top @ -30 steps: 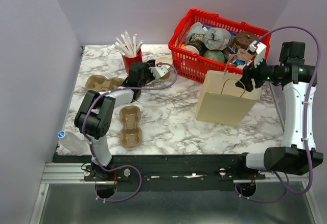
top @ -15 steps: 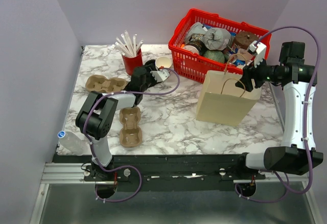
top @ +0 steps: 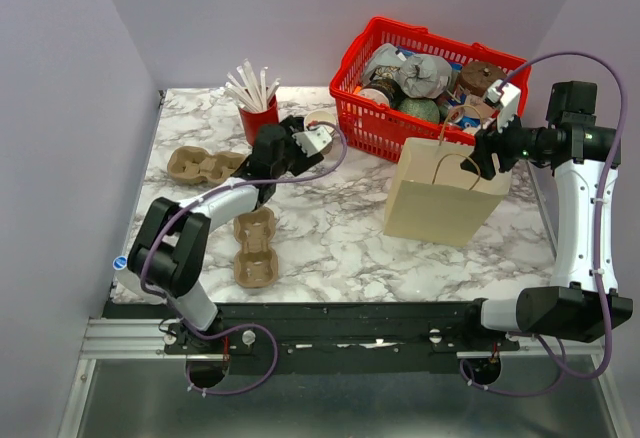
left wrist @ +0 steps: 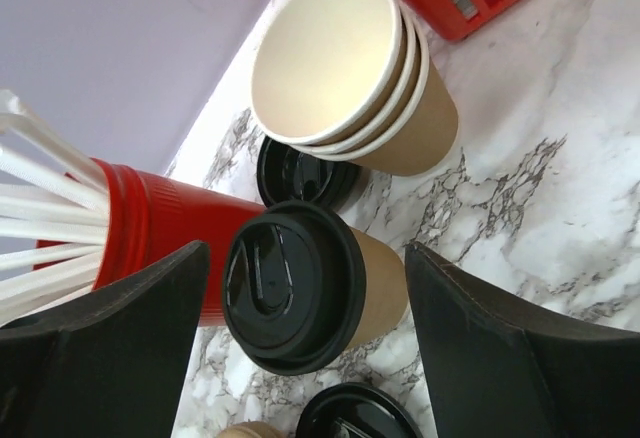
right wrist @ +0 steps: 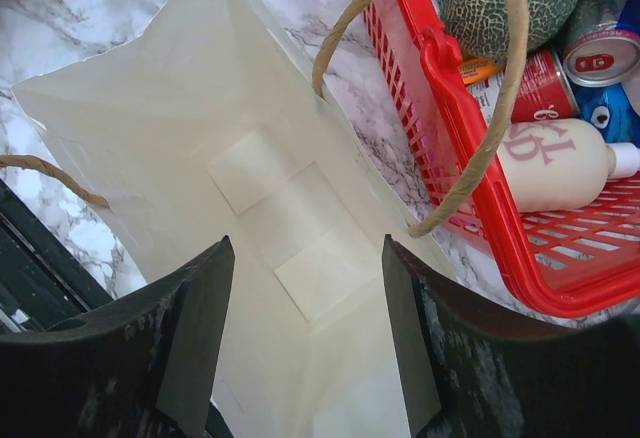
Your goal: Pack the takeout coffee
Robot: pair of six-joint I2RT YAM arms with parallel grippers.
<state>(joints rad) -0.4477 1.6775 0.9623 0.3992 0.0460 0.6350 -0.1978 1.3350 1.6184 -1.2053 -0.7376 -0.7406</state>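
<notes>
Over the last second the left gripper (left wrist: 307,248) has spread from a narrow gap to wide jaws. That arm's elbow has sunk toward 7 o'clock on the table (top: 330,248), and the right arm has not budged. The left jaws now stand open short of the coffee cup (left wrist: 300,303). The cup is tapered brown kraft paper under a glossy black domed lid. It sits at the table's 11 o'clock, just beside the ribbed red straw cup (left wrist: 150,223) at its 9. A stack of nested paper cups (left wrist: 345,68), cream inside, is at its 1 o'clock, with loose black lids (left wrist: 300,173) between. The right gripper (right wrist: 305,243) hangs with its jaws apart and nothing between them, over the open mouth of a creased cream paper bag (right wrist: 150,108) with twisted cord handles. The red plastic lattice basket (right wrist: 480,218) stands at the bag's 12. The tabletop is grey-veined white marble.
</notes>
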